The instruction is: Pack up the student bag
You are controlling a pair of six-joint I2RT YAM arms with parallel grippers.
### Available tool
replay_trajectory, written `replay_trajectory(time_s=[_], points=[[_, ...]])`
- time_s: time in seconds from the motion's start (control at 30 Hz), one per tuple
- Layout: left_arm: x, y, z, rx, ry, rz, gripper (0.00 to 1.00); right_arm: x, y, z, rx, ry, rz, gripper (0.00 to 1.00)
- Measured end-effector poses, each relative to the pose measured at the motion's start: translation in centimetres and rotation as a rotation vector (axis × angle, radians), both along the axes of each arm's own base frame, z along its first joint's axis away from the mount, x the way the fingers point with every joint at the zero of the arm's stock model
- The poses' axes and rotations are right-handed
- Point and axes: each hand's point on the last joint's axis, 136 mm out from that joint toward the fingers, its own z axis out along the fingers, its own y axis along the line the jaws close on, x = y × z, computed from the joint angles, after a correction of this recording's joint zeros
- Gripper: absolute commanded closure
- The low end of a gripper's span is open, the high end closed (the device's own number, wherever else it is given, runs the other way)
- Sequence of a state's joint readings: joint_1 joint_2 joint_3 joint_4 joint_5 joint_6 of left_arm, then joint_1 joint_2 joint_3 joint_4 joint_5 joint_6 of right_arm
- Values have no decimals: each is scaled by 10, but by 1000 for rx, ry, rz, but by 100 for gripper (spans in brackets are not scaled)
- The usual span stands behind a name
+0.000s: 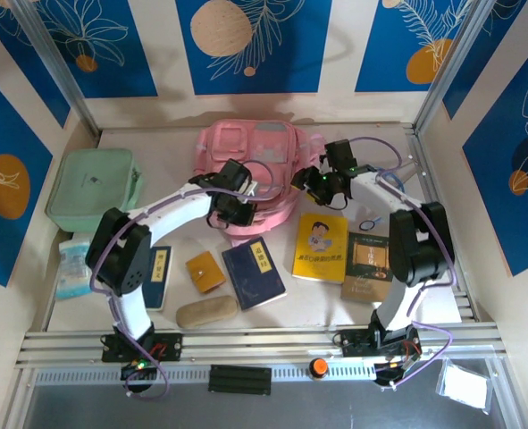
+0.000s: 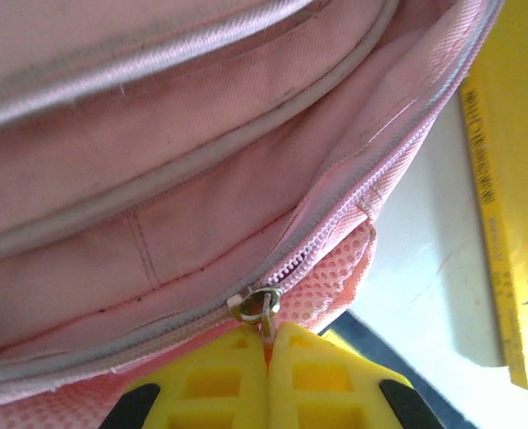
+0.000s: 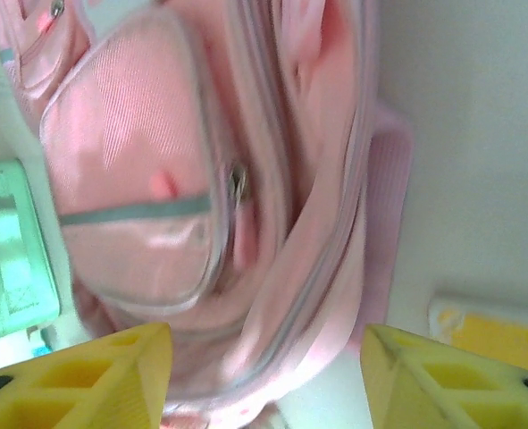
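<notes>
At the back middle of the table: we find the student bag [image 1: 246,143] lying flat, pocket side up.
Left gripper [image 2: 268,338]: we see its yellow fingers pressed together, pinching the metal zipper pull [image 2: 256,304] on the bag's near edge, beside a patch of pink mesh.
Right gripper [image 3: 264,357]: we see its fingers spread wide apart, pointing at the bag's right side.
Left of the bag: we see a mint green zip case [image 1: 92,188], with a tissue packet [image 1: 70,268] on its near side.
Near side of the bag: we count a yellow book [image 1: 322,248], a dark brown book [image 1: 368,265], two navy books [image 1: 253,273], a small orange wallet [image 1: 205,272] and a beige pouch [image 1: 206,313], all flat on the table.
</notes>
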State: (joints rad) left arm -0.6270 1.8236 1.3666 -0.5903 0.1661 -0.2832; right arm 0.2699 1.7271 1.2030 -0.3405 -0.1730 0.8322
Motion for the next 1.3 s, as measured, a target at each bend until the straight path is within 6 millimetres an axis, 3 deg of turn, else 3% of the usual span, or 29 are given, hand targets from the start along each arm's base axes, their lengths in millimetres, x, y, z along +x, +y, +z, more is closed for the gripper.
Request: replay_trajectory(time_s=[0.2, 0.5, 0.67, 0.8, 0.9, 1.07, 1.3], points=[[4, -18, 0, -24, 9, -28, 100, -31, 11, -18, 81, 128, -56, 37], [2, -28, -2, -37, 29, -51, 100, -24, 44, -35, 47, 174, -63, 37], [-1, -27, -3, -33, 39, -53, 100, -17, 47, -47, 15, 199, -96, 53], [-2, -26, -3, -24, 44, -51, 100, -19, 43, -56, -16, 221, -119, 75], [-1, -23, -1, -8, 41, -45, 100, -20, 41, -57, -29, 223, -123, 84], [1, -10, -3, 64, 30, -36, 100, -20, 39, -59, -51, 213, -118, 92], [6, 33, -3, 163, 19, 3, 100, -17, 32, -52, -99, 154, -97, 97]])
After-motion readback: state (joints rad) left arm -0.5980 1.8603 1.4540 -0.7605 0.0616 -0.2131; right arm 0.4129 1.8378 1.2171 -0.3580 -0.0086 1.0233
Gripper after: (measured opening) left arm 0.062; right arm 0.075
